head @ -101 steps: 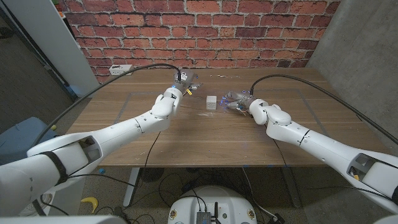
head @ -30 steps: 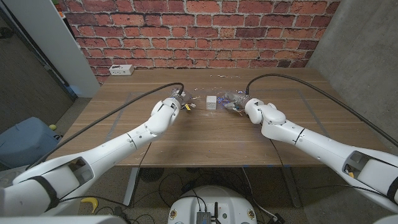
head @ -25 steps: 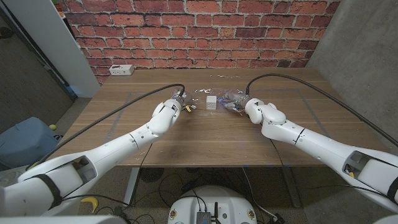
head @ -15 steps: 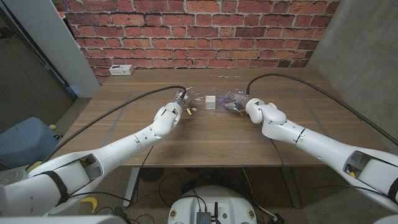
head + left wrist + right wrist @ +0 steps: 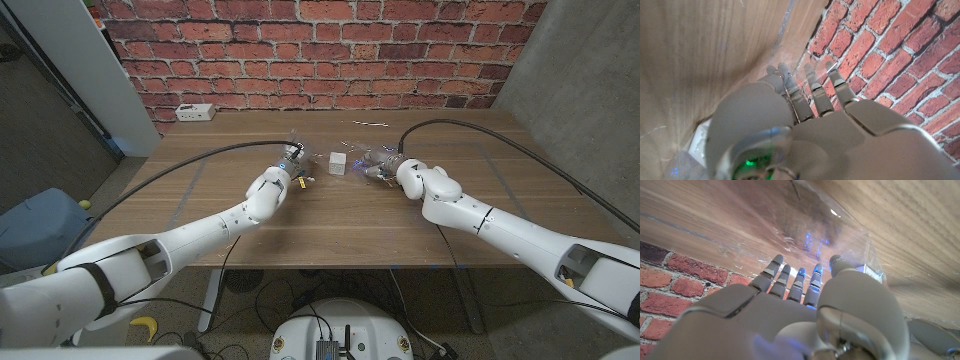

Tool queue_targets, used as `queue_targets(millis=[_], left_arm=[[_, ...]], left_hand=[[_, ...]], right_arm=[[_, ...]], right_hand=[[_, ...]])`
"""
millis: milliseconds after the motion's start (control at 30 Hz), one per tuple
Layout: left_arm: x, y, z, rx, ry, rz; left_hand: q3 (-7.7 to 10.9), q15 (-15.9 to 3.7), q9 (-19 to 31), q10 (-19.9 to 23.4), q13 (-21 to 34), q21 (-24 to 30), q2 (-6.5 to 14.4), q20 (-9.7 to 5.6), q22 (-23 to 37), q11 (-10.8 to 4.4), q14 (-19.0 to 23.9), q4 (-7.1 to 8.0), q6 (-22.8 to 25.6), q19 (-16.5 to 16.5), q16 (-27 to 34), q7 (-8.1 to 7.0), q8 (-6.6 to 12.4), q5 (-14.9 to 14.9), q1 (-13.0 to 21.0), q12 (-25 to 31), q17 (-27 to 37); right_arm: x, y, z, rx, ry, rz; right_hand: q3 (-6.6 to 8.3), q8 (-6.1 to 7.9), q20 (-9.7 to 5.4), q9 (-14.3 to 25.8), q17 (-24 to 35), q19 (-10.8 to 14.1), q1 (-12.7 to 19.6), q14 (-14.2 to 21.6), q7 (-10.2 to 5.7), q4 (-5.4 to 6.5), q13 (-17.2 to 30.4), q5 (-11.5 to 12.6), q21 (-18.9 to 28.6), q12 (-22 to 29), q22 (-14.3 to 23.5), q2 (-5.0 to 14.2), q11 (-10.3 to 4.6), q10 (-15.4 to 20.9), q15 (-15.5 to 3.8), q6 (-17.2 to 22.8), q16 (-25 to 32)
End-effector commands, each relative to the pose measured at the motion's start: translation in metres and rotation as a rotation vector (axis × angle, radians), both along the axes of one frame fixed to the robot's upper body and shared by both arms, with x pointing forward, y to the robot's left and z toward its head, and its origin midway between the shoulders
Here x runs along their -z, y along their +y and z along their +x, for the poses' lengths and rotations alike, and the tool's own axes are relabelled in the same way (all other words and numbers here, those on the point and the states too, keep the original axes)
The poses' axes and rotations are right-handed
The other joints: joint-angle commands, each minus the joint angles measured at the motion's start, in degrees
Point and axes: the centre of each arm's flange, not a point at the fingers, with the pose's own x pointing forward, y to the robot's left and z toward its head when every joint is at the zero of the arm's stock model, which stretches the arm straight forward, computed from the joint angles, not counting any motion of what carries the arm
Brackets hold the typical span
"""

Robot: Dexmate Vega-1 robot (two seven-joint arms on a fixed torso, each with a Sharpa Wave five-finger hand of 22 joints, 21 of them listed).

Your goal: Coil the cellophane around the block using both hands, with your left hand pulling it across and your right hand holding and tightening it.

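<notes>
Block [image 5: 340,164], small and white, sits on the table [image 5: 330,225] toward the far middle, between the 2 hands. Cellophane [image 5: 352,148] is clear and hard to trace in the head view: glints show around and behind the block, with bits running out toward each hand. Left hand [image 5: 292,160] is just left of the block, raised at the wrist, with a bit of film glinting above its fingertips. In the left wrist view the left hand [image 5: 805,115] has its fingers [image 5: 816,92] reaching out straight and close side by side toward the brick wall [image 5: 900,55], film [image 5: 785,30] stretched past the fingertips; whether it is pinching the film cannot be told. Right hand [image 5: 378,163] is just right of the block, close to touching it, with crumpled film bunched around its fingers. In the right wrist view the right hand [image 5: 800,300] has its fingers [image 5: 799,282] extended together under a taut sheet of cellophane [image 5: 830,225], a corner of the block [image 5: 871,271] showing just beside the thumb; its grip on the film cannot be told either. A white power strip [image 5: 194,112] lies at the table's far left edge, well apart from the work.
</notes>
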Motion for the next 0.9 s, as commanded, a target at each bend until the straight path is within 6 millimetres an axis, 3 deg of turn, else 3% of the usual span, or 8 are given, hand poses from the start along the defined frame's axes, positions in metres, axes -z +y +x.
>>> queue_targets(millis=[33,400,900], left_arm=[[-0.024,-0.012,-0.012,0.064,-0.157,0.227],[-0.037,-0.026,-0.019,0.117,-0.208,0.463],[-0.055,-0.05,-0.027,0.248,-0.289,0.711]], left_hand=[[0.55,-7.68,0.2,1.2,0.3,0.3,-0.2,-0.86,0.1,-0.07,0.6,0.45,0.6,0.1,-0.1,-0.78,-0.36,0.0,-0.8,-0.3,0.1],[1.54,-8.62,0.3,2.0,0.4,0.3,-0.5,-2.72,-0.1,-0.24,0.2,1.05,1.2,-0.2,-0.7,-2.12,-0.89,0.0,-1.6,-0.9,0.1],[2.34,-9.23,0.3,2.2,0.4,0.3,-0.6,-3.91,-0.2,-0.18,0.7,1.0,1.4,-0.4,-0.8,-2.17,-1.34,0.2,-1.7,-1.4,0.2]], right_arm=[[0.005,-0.004,-0.001,0.012,0.004,0.006],[0.009,-0.005,-0.001,0.018,0.007,-0.003],[0.018,-0.011,0.003,0.021,0.026,0.002]], right_hand=[[0.37,0.18,-0.13,0.1,0.1,0.2,-0.3,0.6,-0.12,-0.08,0.1,-0.1,0.1,0.3,0.3,0.12,0.2,0.7,-6.73,0.5,0.5],[0.94,0.11,0.51,0.1,-0.3,0.6,0.7,0.8,0.02,-1.25,0.1,-0.1,0.3,0.2,0.2,-0.42,0.45,0.8,-6.55,0.7,0.5],[1.11,0.0,0.51,0.1,-0.5,0.7,1.2,0.8,-0.07,-1.95,0.1,-0.2,0.3,0.2,0.2,-0.62,0.33,0.8,-6.56,0.7,0.4]])
